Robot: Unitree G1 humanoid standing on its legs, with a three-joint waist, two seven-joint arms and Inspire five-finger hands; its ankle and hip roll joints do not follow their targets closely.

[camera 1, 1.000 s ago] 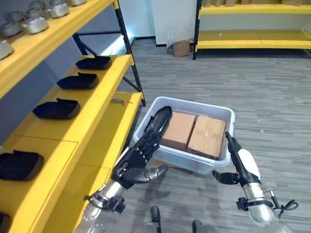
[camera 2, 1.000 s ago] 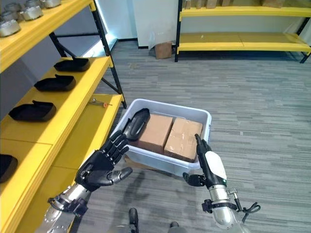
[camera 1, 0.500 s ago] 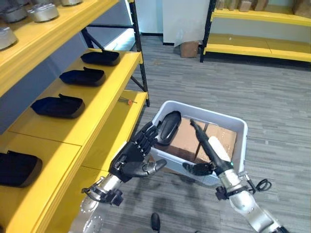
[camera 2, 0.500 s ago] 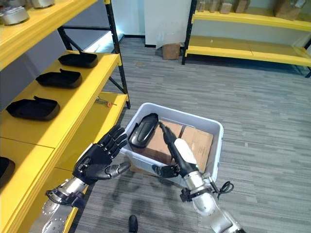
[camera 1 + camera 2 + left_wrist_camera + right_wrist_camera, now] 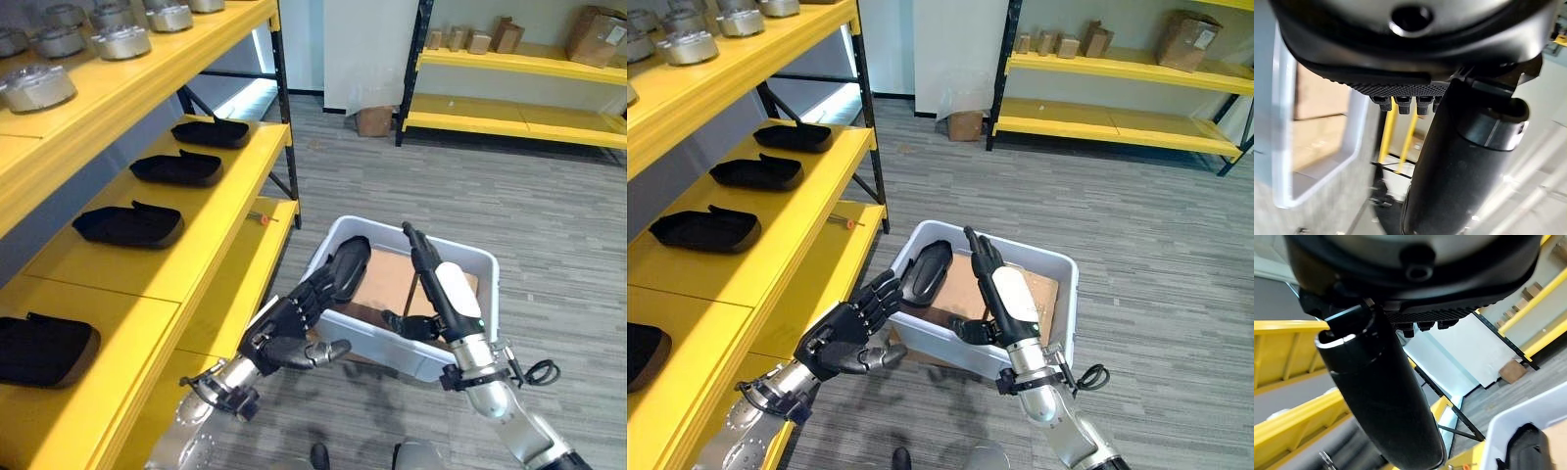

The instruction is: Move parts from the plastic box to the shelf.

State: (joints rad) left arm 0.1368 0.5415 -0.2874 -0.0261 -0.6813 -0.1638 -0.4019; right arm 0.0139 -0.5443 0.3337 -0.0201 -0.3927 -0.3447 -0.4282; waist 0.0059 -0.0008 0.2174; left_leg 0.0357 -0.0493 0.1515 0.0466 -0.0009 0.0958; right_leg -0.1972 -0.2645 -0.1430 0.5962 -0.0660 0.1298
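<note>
So the black molded part (image 5: 345,270) is in the plastic box (image 5: 468,328), leaning against the box's left wall next to the cardboard boxes (image 5: 392,282) packed inside. Its long axis runs near-to-far with a bit of a tilt: the rounded far end points up and away toward the far-right, and the near end dips down toward the left hand.

The left hand (image 5: 284,328) sits just outside the near-left corner of the box, fingers straight and spread a little, tips reaching up to the near end of the part. Can't tell if they actually touch it. Nothing is gripped. The right hand (image 5: 1004,294) is over the middle of the box, fingers stretched out straight and together, pointing far, thumb sticking off to the left below them. It's holding nothing either.

On the yellow shelf (image 5: 211,211) at left there's a row of matching black parts (image 5: 127,224) lying flat, and metal round parts (image 5: 39,86) on the level above.

Compared with half a second back, the whole view has shifted, so the camera moved. The right hand stands more upright over the box, and the left hand's fingertips have crept closer to the part. The part itself looks to be in the same spot.
</note>
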